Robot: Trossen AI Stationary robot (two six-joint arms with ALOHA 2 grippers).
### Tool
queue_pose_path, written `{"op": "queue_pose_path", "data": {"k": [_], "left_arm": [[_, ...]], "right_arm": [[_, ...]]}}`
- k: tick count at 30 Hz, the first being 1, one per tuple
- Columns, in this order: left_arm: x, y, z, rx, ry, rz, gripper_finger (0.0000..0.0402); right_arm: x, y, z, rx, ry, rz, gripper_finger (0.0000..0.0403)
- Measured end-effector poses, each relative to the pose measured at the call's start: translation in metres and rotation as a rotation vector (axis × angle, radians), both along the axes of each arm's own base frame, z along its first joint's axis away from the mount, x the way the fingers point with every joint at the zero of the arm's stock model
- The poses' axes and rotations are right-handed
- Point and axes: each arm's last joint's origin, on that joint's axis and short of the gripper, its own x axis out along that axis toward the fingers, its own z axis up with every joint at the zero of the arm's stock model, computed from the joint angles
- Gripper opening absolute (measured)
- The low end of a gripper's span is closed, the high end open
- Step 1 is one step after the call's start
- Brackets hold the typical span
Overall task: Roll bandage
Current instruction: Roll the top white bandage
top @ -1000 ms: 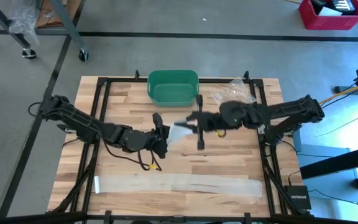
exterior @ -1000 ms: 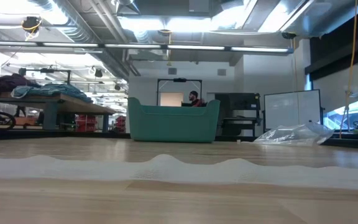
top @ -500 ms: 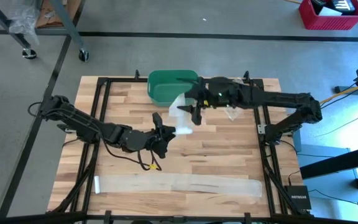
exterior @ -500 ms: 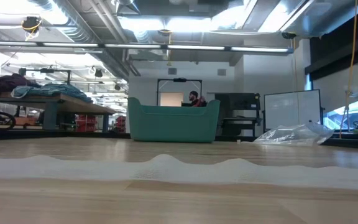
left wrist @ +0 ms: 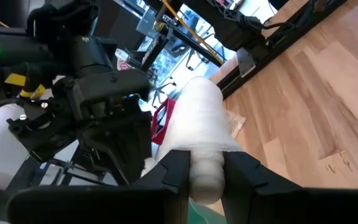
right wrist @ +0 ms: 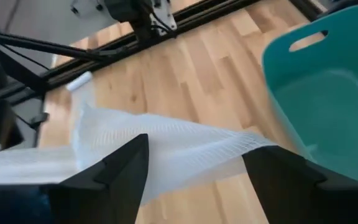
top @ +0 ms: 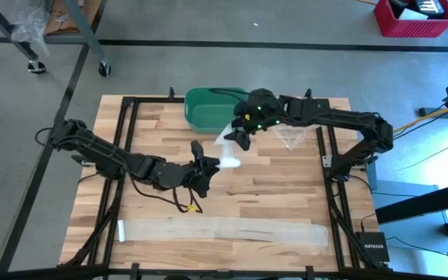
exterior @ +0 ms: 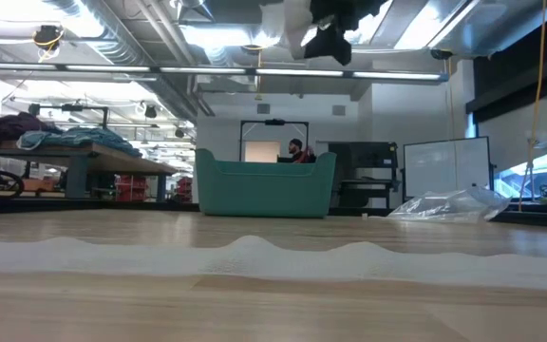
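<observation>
My left gripper is shut on a white bandage roll held above the middle of the table. The roll sticks out forward past its fingers. A loose mesh strip runs from the roll toward the far edge, up to my right gripper. That gripper hangs high beside the green bin and shows at the top of the low view. It is open, and the strip crosses the gap between its fingers. A second bandage lies flat and unrolled along the near edge. My left gripper pinches the roll's near end between its two fingers. The fingers come in about level from the table's left, and the roll points on along them. The roll is lifted clear of the table. My right gripper stands wide around the strip; whether a finger touches it, I cannot tell.
A green bin stands at the far edge, just beyond my right gripper. A crumpled clear plastic bag lies to its right. The flat bandage spans most of the table's width along the near edge.
My right gripper has swung from beside the roll at mid-table toward the far edge and the green bin, rolling as it went, and has come into the top of the low view. The strip now stretches from the roll out toward the bin. The roll stayed put.
</observation>
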Motion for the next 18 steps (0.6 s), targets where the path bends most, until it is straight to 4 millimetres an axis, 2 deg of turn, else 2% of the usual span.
{"op": "queue_pose_path", "data": {"k": [7, 10, 14, 18], "left_arm": [[0.000, 0.000, -0.001, -0.006, 0.006, 0.000, 0.0054], [0.000, 0.000, -0.001, -0.013, 0.002, 0.001, 0.0054], [0.000, 0.001, -0.001, -0.018, 0.001, 0.000, 0.0054], [0.000, 0.000, -0.001, -0.019, 0.001, 0.000, 0.0054]], "right_arm": [[-0.018, -0.001, 0.034, 0.003, -0.097, -0.003, 0.0260], [-0.022, 0.000, 0.039, -0.019, -0.102, -0.008, 0.0260], [-0.023, -0.001, 0.038, -0.076, -0.094, -0.029, 0.0260], [-0.018, -0.004, 0.014, -0.051, 0.013, -0.027, 0.0260]]}}
